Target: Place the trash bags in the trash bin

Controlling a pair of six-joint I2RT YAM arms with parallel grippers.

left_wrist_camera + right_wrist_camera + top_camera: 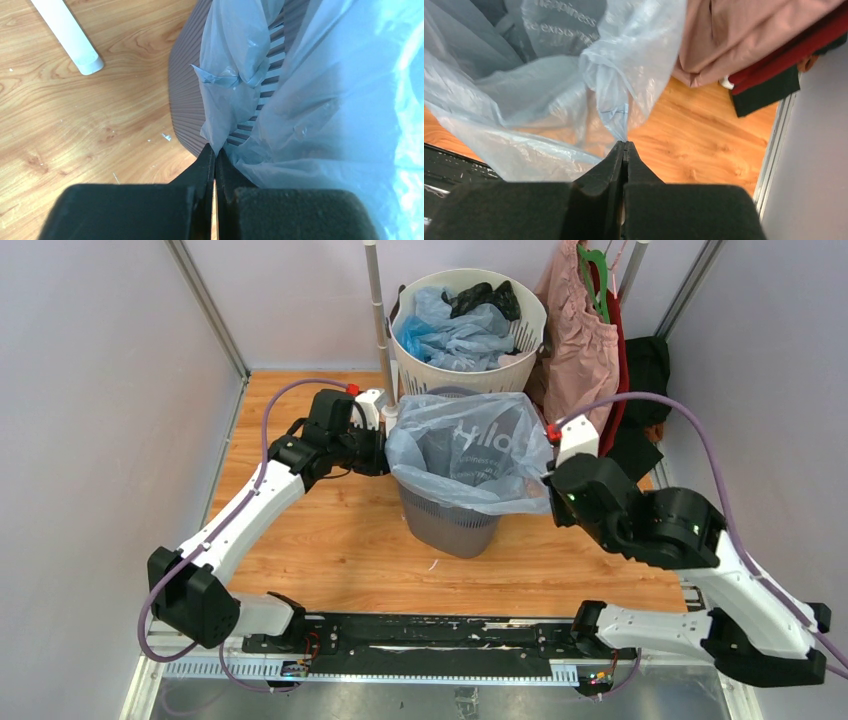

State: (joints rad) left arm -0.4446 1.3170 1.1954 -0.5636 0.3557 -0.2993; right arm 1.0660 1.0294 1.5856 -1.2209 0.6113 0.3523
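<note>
Checking top view: we see pale blue trash bag (470, 455) lining grey mesh trash bin (452, 528), mouth spread wide, hem folded over rim. We spot left gripper (384, 452) at bag's left edge and right gripper (549, 478) at its right edge. White basket (523, 360) sits just behind bin.

Left wrist: we see fingers (202, 172) pinched tight on bag's hem, right by bin wall.

Right wrist: same deal, tips clamped on bag's corner, pink garment (744, 35) beyond.
</note>
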